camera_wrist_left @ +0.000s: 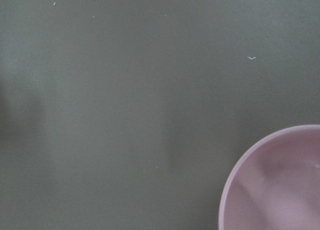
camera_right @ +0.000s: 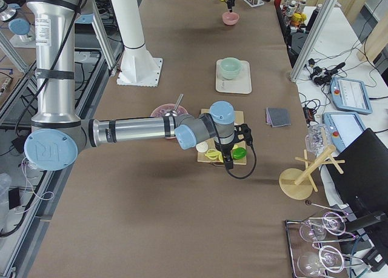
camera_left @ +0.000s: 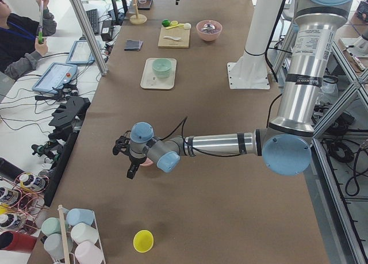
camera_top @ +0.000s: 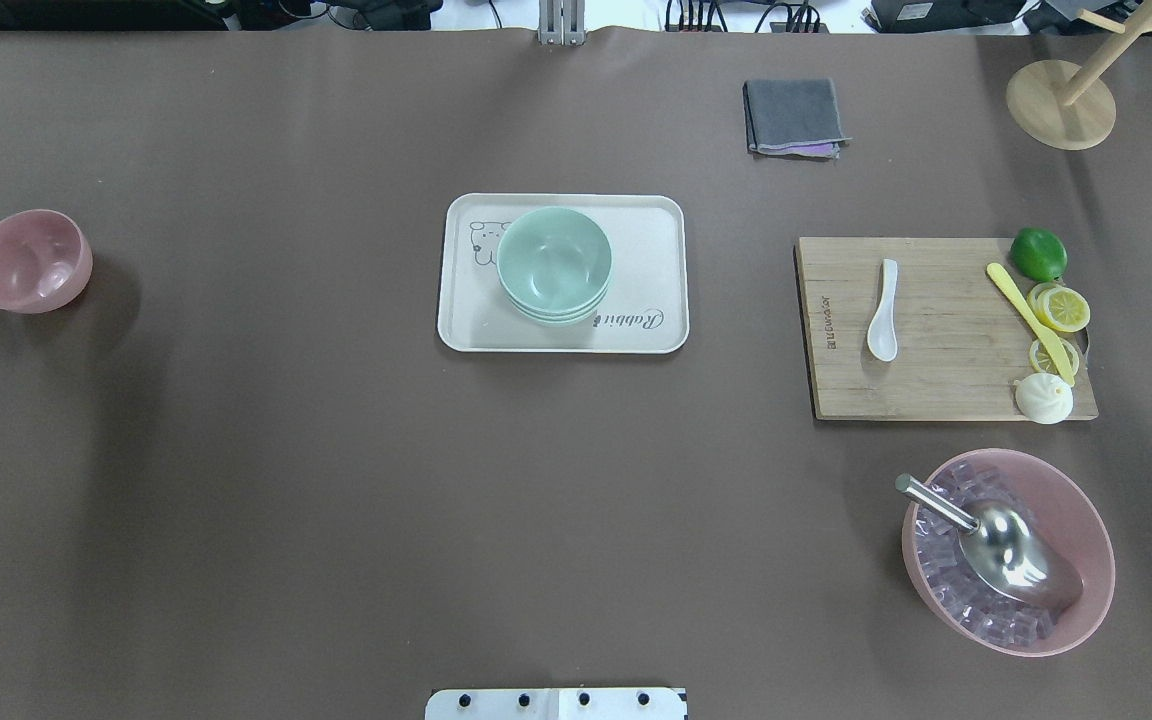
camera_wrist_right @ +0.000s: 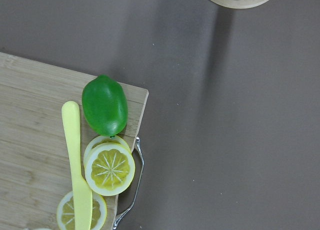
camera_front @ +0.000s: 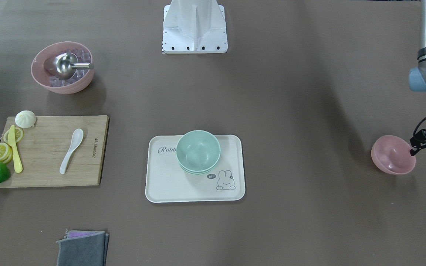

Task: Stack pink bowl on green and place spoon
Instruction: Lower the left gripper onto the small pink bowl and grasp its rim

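brown table (camera_top: 336, 480) carries a tray (camera_top: 456, 300), cutting board (camera_top: 946, 385), pink bowl (camera_top: 31, 260), ice bowl (camera_top: 1096, 540), cloth (camera_top: 794, 115).

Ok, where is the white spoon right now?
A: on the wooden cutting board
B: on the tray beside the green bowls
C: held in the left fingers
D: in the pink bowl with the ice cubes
A: the white spoon lies flat on the cutting board, apart from the yellow knife, with nothing gripping it.
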`<state>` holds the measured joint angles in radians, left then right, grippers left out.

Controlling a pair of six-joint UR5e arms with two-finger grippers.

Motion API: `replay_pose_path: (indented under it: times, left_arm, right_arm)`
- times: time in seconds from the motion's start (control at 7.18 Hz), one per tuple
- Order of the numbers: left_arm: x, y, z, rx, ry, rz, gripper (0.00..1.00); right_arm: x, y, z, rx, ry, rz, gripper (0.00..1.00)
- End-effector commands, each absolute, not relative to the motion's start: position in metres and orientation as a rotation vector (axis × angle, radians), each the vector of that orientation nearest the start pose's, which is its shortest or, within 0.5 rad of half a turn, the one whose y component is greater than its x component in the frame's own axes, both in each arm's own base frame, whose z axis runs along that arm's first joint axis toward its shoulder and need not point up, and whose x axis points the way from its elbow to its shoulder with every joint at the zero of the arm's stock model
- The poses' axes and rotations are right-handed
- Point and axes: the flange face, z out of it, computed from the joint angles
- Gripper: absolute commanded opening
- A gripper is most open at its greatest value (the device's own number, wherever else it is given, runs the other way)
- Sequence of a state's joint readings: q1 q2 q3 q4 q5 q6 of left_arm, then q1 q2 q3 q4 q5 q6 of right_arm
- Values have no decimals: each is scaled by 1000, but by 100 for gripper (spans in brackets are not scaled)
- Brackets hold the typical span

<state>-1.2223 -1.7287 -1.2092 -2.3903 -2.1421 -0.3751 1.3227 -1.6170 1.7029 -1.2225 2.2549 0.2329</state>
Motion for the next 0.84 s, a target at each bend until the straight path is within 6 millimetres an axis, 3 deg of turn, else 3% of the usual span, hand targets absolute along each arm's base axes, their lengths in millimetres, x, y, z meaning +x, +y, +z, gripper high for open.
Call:
replay_pose_path:
  times: [0.0,0.14,0.42,0.56,0.7]
  left_arm:
    - [132,-571,674,365,735,165,53]
    - [133,-570,673,365,739,168,36]
    - [147,-567,670,361,747,191,21]
    - [148,-567,667,365,751,195,1]
    - [149,-568,659,374,763,200,0]
  right_arm:
    - [-53,-495,582,244,-753,-163,100]
    - [-53,-494,582,244,-753,-163,100]
    - [-53,-494,582,244,-753,-163,100]
    - [-53,-493,582,244,-753,-163,100]
    - [-53,-493,582,244,-753,-163,100]
